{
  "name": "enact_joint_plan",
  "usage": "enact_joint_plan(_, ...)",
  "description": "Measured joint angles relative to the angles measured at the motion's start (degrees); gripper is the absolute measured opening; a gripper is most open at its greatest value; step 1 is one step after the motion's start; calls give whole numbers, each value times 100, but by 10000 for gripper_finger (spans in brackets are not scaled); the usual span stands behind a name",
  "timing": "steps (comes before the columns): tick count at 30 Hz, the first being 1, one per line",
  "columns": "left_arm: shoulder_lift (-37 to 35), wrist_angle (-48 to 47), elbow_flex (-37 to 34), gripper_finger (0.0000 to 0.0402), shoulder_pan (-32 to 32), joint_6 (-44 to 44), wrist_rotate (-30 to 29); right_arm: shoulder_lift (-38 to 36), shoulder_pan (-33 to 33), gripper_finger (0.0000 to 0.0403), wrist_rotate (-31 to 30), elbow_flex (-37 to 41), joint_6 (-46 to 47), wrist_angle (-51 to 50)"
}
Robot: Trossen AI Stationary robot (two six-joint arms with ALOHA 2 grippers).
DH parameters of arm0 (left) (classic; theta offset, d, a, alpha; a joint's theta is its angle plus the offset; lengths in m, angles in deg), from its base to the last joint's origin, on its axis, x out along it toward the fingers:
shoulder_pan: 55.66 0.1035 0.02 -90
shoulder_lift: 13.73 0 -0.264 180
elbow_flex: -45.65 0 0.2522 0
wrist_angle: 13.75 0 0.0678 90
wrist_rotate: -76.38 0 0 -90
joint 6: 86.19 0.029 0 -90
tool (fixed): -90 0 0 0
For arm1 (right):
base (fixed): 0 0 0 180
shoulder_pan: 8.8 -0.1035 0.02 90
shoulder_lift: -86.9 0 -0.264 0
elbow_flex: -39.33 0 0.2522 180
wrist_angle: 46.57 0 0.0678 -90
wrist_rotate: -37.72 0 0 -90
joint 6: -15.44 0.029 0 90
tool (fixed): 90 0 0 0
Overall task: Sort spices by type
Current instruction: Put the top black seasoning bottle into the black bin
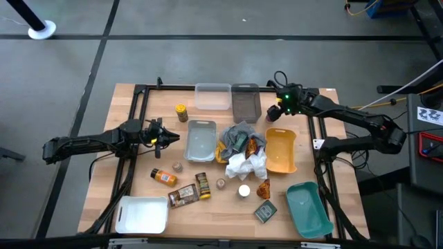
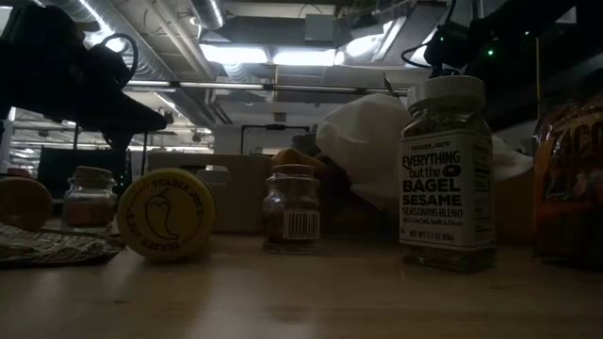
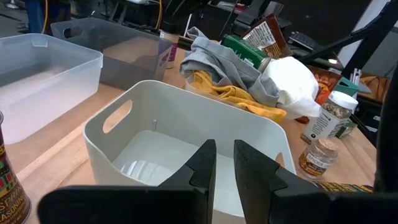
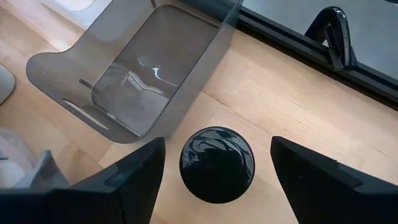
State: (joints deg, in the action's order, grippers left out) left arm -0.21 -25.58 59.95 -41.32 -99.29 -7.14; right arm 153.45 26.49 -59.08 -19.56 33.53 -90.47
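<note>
My right gripper (image 4: pixel 217 163) hangs open over the table's far right, beside the grey tray (image 4: pixel 146 68). Its fingers stand on either side of a small round black pot (image 4: pixel 216 163) that sits on the wood, with a gap on both sides. My left gripper (image 3: pixel 224 167) waits shut and empty at the table's left, facing the pale tray (image 3: pixel 186 134). Other spices lie about the table: a yellow jar (image 1: pixel 181 112), an orange bottle (image 1: pixel 165 178), a brown packet (image 1: pixel 183 197), a dark jar (image 1: pixel 203 185) and a flat tin (image 1: pixel 265 211).
A heap of grey, yellow and white cloths (image 1: pixel 242 149) with more spices in it fills the middle. Around it stand a clear tray (image 1: pixel 212 95), a yellow tray (image 1: pixel 282 151), a teal tray (image 1: pixel 308 207) and a white tray (image 1: pixel 142 214). A sesame seasoning jar (image 2: pixel 446 174) stands near the front.
</note>
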Motion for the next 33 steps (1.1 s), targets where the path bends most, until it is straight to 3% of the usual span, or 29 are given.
enact_joint_plan(25,0,-2,0,45,-1,0,2,7,0,291,2,214,2,21)
enact_joint_plan(33,1,-2,0,45,0,2,2,533,0,291,2,214,-32,88)
